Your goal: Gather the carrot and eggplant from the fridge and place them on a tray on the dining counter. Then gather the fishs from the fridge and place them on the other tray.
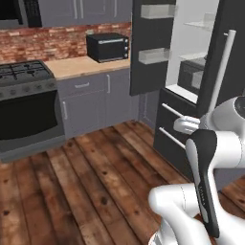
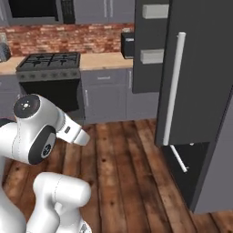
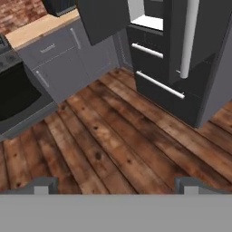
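Both fridge doors stood swung open in the left base view, which left the interior of the fridge (image 1: 191, 72) exposed at the upper right of the frame; this arrangement suited a reach into the lit compartment. One door (image 1: 152, 45) hung at upper centre with two pale shelf bins facing the room. The other door (image 2: 200, 68) filled the right half of the right base view, its long pale bar handle (image 2: 174, 88) running vertically, top to bottom of the panel. Two drawer bars (image 3: 159, 84) lay horizontal across the lower fridge front in the upper right of the hand view.

The gripper (image 3: 117, 186) was spread wide and held nothing; its two dark finger tips (image 3: 41, 185) rose at the lower left and lower right of the hand view, with bare wood floor (image 3: 113, 136) between them. The hand pointed down and forward at the floor short of the fridge, a carrying posture rather than a reaching one, so the judgement was that the approach to the fridge was not yet complete.

Inside the compartment, a dark boxy shape (image 1: 190, 76) sat on a shelf at the right of the left base view. Carrot, eggplant and fish could not be made out at this range, so their long axes and headings could not be stated.
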